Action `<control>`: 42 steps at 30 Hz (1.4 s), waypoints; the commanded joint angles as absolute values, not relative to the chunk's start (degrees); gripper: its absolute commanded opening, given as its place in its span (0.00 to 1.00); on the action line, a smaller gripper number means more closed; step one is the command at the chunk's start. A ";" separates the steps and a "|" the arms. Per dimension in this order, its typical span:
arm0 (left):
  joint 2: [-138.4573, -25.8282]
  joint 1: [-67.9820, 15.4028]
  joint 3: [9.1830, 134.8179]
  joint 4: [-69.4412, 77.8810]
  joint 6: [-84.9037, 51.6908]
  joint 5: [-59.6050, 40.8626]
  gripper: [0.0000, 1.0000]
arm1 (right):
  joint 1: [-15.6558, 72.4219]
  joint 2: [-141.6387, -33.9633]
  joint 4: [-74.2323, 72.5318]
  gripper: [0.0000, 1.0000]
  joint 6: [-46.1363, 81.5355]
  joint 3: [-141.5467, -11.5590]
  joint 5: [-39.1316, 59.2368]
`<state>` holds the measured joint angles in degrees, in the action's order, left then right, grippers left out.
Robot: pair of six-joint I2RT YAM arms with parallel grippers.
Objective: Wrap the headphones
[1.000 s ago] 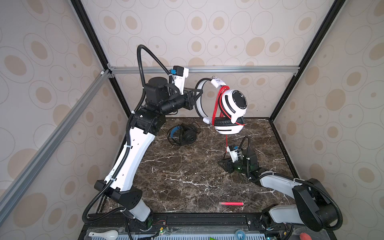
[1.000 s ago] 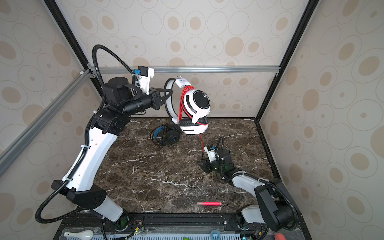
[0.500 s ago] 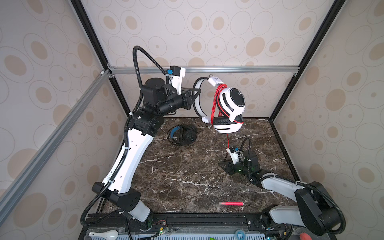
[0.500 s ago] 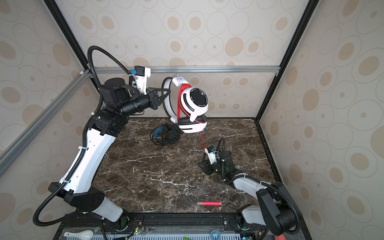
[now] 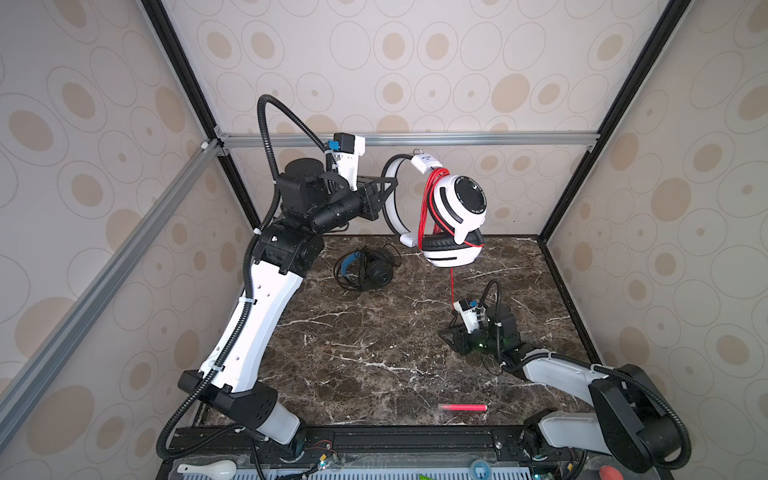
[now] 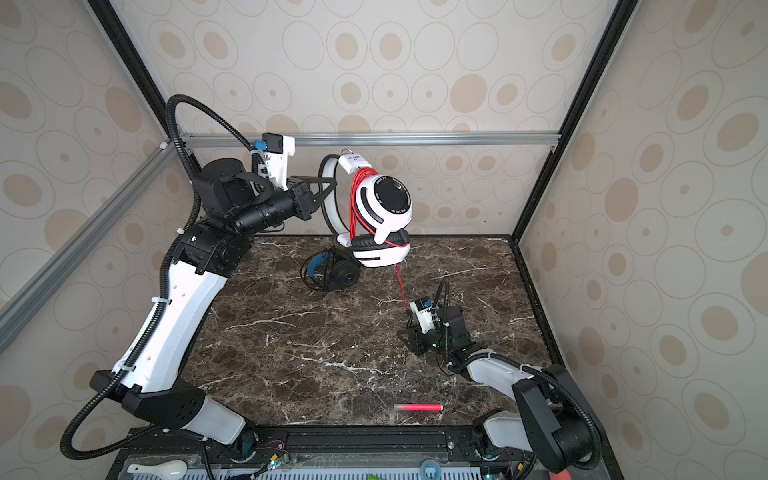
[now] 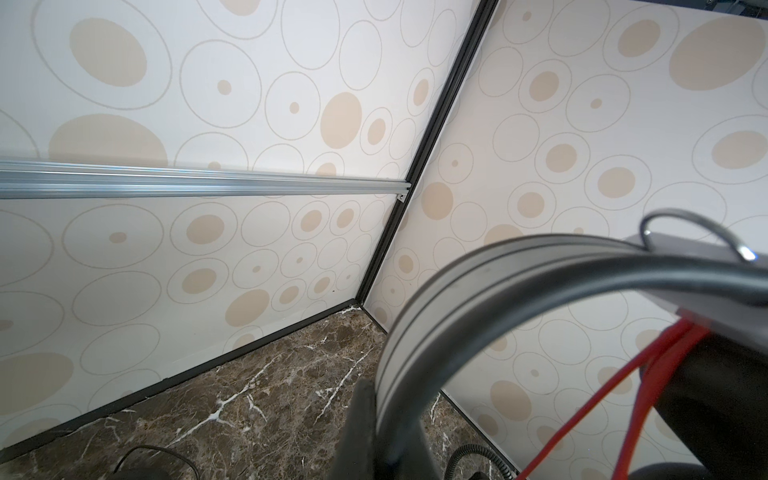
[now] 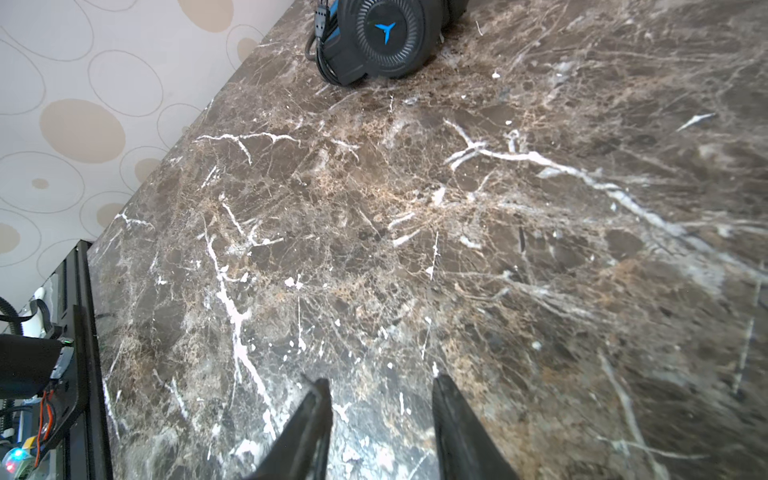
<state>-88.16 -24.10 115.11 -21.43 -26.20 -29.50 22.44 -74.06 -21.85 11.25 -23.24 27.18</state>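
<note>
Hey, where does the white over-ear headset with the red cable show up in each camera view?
Both top views: the white over-ear headset hangs upper centre, in the air above the table's back edge.
Left wrist: mainly its headband, close up, arcing across the lower right.
Right wrist: not in it.
Shared landmark: the brown marble tabletop, visible in all four views.

Both top views overhead, wrist views close, all sharing tabletop [image 5: 374, 353]
</note>
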 commanded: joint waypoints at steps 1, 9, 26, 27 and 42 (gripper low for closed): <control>-85.75 -23.38 115.78 -15.51 -29.71 -30.11 0.00 | 22.15 -73.04 -21.19 0.41 10.89 -22.19 26.35; -83.91 -22.42 114.25 -16.35 -28.53 -23.84 0.00 | 22.13 -70.65 -18.88 0.31 11.66 -21.62 25.49; -82.99 -21.27 112.15 -15.65 -28.48 -25.35 0.00 | 22.13 -70.34 -14.80 0.43 12.28 -24.99 25.41; -82.91 -21.15 112.15 -15.72 -28.10 -24.59 0.00 | 22.14 -70.14 -14.39 0.43 12.27 -24.93 24.96; -79.16 -18.90 109.11 -15.75 -27.57 -15.94 0.00 | 22.15 -66.64 -13.39 0.24 13.25 -25.59 22.39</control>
